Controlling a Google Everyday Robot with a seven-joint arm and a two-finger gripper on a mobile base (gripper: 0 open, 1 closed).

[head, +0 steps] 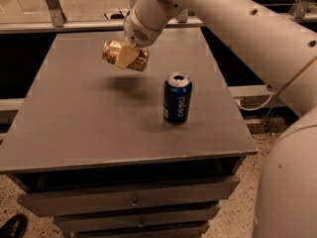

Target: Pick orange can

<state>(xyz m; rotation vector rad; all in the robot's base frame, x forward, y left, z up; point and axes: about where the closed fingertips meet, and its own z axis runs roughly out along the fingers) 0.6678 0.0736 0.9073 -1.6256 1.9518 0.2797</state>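
- Firmly closed, the gripper has its two fingers pressed on the sides of the orange can, with one pale finger crossing the can's front.
- Held on its side, the orange can hangs in the air above the middle of the grey table, touching nothing but the gripper.
- Its soft shadow falls on the tabletop directly below.
- Reaching in from the upper right, the robot's white arm slants down to the gripper over the back of the table.
- Upright on the table, a blue Pepsi can stands to the right of the held can and nearer the camera, well apart from it.
- Below the tabletop, grey drawers are stacked; a dark shoe shows at the lower-left corner of the floor.
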